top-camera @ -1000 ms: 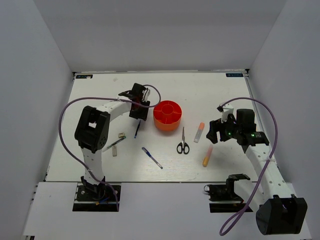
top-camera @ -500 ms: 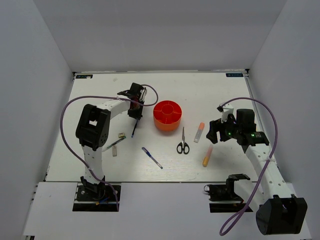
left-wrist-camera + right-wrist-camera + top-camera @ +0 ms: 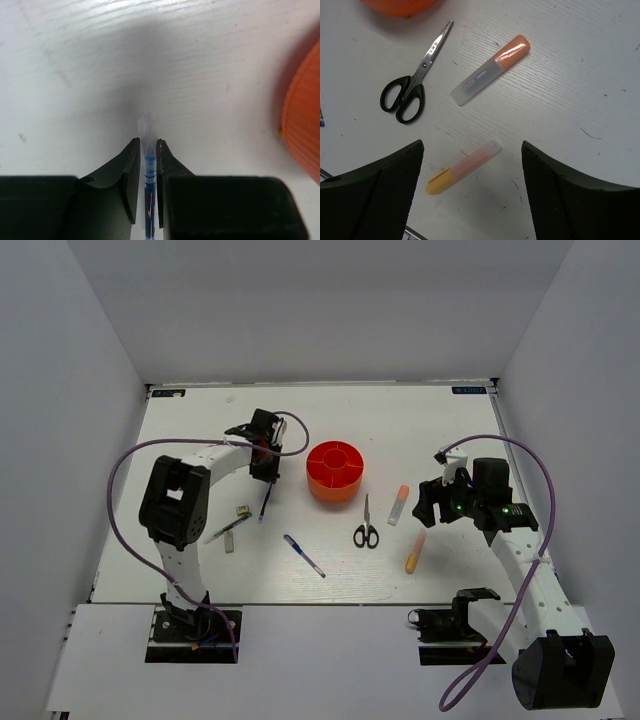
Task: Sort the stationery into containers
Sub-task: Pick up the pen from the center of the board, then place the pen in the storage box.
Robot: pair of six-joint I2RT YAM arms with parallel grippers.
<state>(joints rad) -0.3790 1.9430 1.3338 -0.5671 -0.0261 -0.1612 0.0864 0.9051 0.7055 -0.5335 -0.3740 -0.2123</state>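
- The counter [image 3: 430,420] is white, with a faint wood grain, matte and flat. It gives you nothing to snag on under either claw.
- The tub [image 3: 302,125] is round orange plastic with a finely ribbed wall, split into compartments around a central cup. It sits just to the right of your left claw [image 3: 147,147] and slightly ahead, close by but not touching. I judge that short rightward carry to be your next move.
- Your right claw [image 3: 471,146] hangs with its black fingers wide apart and holds nothing.
- The scissors [image 3: 415,80] lie ahead and left of the right claw. They have glossy black loop handles and slim steel blades, closed, with the tips pointing toward the tub.
- The marker [image 3: 491,69] lies ahead of the right claw. It has a frosted white barrel and an orange cap, and it lies on a diagonal.
- The highlighter [image 3: 465,166] lies almost directly under the right claw, between the fingers. It is translucent and stubby with a yellow-orange end.
- The blue pen [image 3: 148,129] is clamped between the left claw's fingers. It is thin, smooth clear plastic over blue ink. Its long axis runs straight ahead along the fingers, and the tip pokes out past them.
- A second blue pen [image 3: 303,555] lies flat nearer the bases, closer to your left arm.
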